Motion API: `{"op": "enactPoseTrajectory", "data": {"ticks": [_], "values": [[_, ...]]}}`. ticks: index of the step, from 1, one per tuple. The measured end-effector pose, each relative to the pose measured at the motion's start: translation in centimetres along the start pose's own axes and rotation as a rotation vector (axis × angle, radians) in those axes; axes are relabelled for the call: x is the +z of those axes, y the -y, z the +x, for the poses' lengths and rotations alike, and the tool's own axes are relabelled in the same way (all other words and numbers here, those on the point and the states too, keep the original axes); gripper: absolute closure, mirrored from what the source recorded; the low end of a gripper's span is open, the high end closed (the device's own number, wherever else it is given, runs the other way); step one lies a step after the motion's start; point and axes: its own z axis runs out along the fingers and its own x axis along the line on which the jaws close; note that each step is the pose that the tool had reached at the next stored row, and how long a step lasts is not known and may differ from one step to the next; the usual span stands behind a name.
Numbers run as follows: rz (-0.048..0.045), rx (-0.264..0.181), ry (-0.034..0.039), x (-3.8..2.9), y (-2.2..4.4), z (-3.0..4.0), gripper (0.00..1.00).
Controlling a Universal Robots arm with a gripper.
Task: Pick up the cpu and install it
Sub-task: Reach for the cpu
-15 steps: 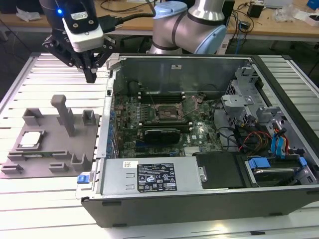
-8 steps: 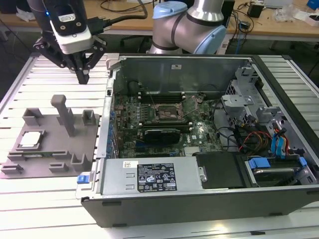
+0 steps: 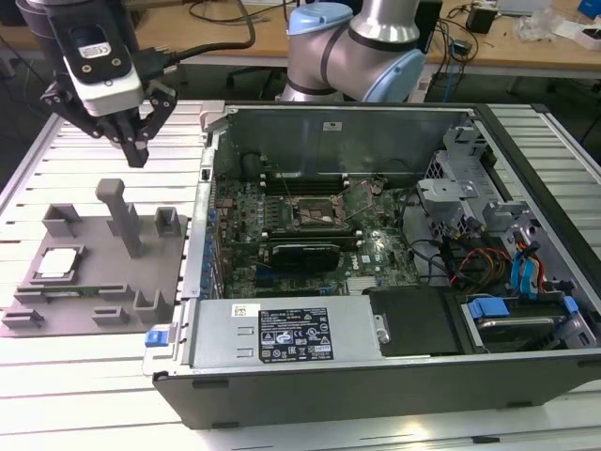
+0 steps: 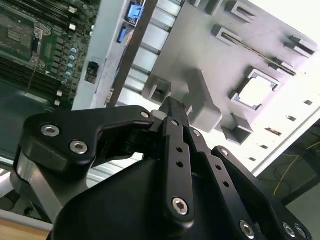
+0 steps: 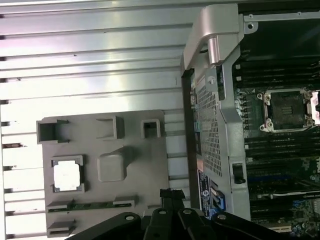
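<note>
The cpu [image 3: 56,263], a small pale silver square, lies in a recess of the grey fixture plate [image 3: 94,301] at the exterior view's left. It also appears in both wrist views [image 4: 257,92] [image 5: 67,175]. My gripper [image 3: 137,153] hangs well above the plate, behind its tall post [image 3: 120,216] and apart from the cpu. Its black fingers [image 4: 172,125] are pressed together with nothing between them. The motherboard's socket [image 3: 315,211] inside the open computer case [image 3: 310,395] stands open and bare, and shows in the first wrist view [image 5: 287,110] too.
The case takes up the middle and the exterior view's right, with a black expansion card [image 3: 305,254], cables and drive bays [image 3: 488,225] inside. The fixture plate carries several upright posts and slots. Everything rests on a slatted metal table [image 3: 84,395].
</note>
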Motion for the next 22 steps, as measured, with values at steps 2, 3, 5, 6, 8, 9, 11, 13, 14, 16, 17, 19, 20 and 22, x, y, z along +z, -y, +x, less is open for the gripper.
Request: {"op": "enactPoseTrajectory", "data": {"ticks": [2,3,5,6,8,9,11,13,14,16,17,19,20,22], "values": [[0.0,0.0,0.0001,0.18,0.06,0.67,0.89],[-0.0001,0.0,0.0001,0.24,0.09,0.91,0.89],[-0.0001,0.0,0.0001,0.41,0.14,1.43,0.89],[-0.0001,0.0,0.0001,0.52,0.17,1.73,0.89],[-0.0001,0.0,0.0,0.7,0.23,2.31,0.89],[-0.0001,0.0,0.0001,0.86,0.28,2.78,0.89],[-0.0001,0.0,0.0001,1.17,0.37,3.53,0.89],[-0.0001,0.0,0.0001,1.37,0.42,3.97,0.89],[0.0,0.0,0.0,1.46,0.45,4.23,0.89],[-0.0001,0.0,0.0001,1.64,0.5,4.7,0.89],[-0.0001,0.0,0.0002,1.72,0.53,4.91,0.89],[0.0,0.0,0.0001,1.89,0.57,5.34,0.89],[-0.0001,0.0,0.0002,1.99,0.6,5.59,0.89],[-0.0001,0.0,0.0001,2.21,0.67,6.26,0.89]]}}
